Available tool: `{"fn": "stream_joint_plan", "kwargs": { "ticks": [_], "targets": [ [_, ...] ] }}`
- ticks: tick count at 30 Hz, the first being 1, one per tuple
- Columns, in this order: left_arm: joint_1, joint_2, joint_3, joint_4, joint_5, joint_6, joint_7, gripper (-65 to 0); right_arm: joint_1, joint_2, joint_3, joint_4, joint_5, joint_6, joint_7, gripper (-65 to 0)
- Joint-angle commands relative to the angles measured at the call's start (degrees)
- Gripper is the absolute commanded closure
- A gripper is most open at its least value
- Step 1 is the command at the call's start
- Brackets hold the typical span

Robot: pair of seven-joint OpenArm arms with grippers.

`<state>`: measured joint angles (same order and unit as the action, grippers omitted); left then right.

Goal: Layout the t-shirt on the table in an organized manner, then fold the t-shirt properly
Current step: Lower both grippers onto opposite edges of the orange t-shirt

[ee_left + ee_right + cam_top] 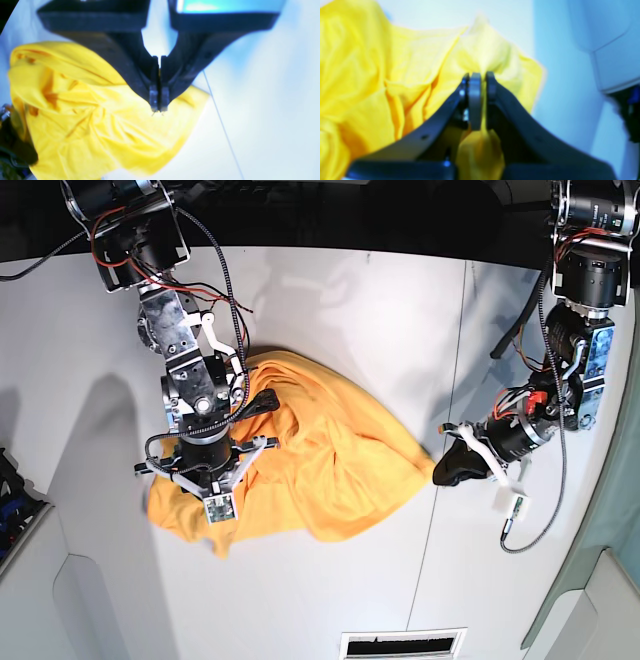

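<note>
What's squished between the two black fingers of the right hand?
A pinched fold of the crumpled orange-yellow fabric t-shirt sits between the right hand's black fingers, seen in the right wrist view.

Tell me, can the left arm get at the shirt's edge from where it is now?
Probably yes. The left gripper is shut right at the near edge of the t-shirt, holding nothing between its jaws, with only bare table beside it.

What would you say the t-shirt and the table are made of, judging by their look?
The t-shirt looks like soft, matte knit fabric, probably cotton: it lies bunched in limp creases and folds. The table appears to be a hard, smooth white board, perhaps laminate, with a faint sheen and a thin seam.
</note>
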<state>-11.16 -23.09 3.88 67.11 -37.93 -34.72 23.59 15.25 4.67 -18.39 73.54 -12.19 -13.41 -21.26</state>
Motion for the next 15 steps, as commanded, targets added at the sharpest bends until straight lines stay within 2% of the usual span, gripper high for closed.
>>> {"fn": "stream_joint_plan", "kwargs": {
  "ticks": [1,4,9,10,11,15],
  "targets": [
    [-1.16,-1.44,-0.26,2.36,-1.33,-0.70,-0.96,0.0,1.38,0.42,0.17,3.08,-0.92,-0.57,0.68,0.0],
    [-1.01,-2.80,-0.26,6.01,-2.64,-0.92,0.57,0.0,1.38,1.38,0.20,7.76,-0.92,-0.57,-2.16,0.0],
    [-0.81,-1.49,-0.24,7.37,-5.57,-1.84,5.53,0.0,-0.17,1.49,0.33,9.25,-0.87,-0.55,-6.32,0.0],
    [-0.52,-0.85,-0.24,7.34,-5.55,-1.92,6.10,-2.3,-1.03,1.49,0.33,9.18,-0.87,-0.55,-6.88,0.0],
    [-0.20,-0.07,-0.24,7.32,-5.53,-1.95,6.25,-6.5,-2.10,1.51,0.35,9.18,-0.90,-0.55,-7.30,-2.8],
    [0.22,3.32,-0.24,6.75,-3.80,-1.92,6.21,-28.9,-7.41,1.51,1.14,9.18,-1.01,-0.79,-7.63,-22.6]
  ]
}}
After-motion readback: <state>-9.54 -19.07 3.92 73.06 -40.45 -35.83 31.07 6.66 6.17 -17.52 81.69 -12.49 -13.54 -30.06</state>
